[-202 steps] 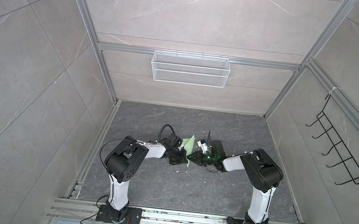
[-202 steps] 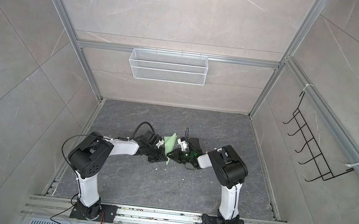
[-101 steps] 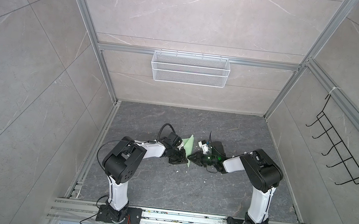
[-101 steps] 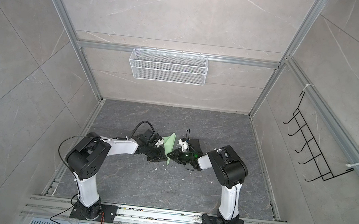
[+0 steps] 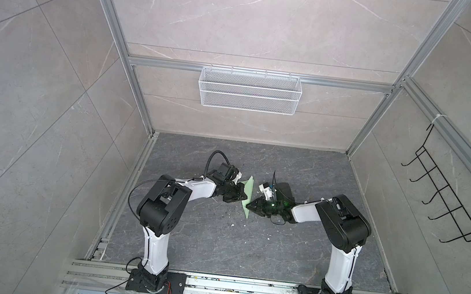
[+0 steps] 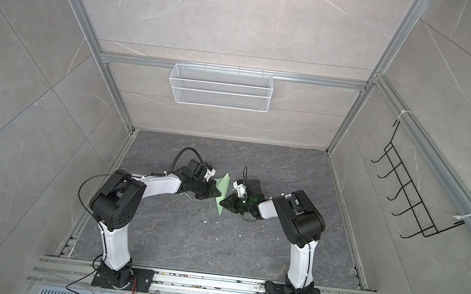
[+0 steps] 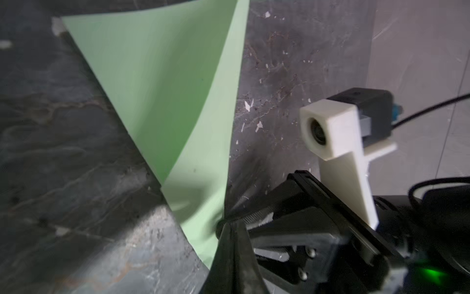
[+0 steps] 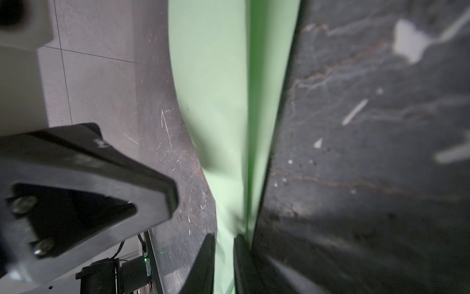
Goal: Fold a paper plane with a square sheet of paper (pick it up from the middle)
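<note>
The pale green paper plane stands on edge on the dark floor between my two grippers. It is slim, with a pointed near end and a wider far end. Its folded flaps and centre crease show in the left wrist view and the right wrist view. My right gripper has its narrow jaws on either side of the plane's near part, with paper filling the gap. My left gripper is shut, its tips at the paper's edge. I cannot tell whether they pinch it.
A white wire basket hangs on the back wall and a black hook rack on the right wall. Small white scraps dot the floor. Aluminium rails run along the front by the arm bases.
The paper now looks slimmer and more upright between the grippers. The left arm has shifted slightly, and the right jaws have narrowed on the paper.
</note>
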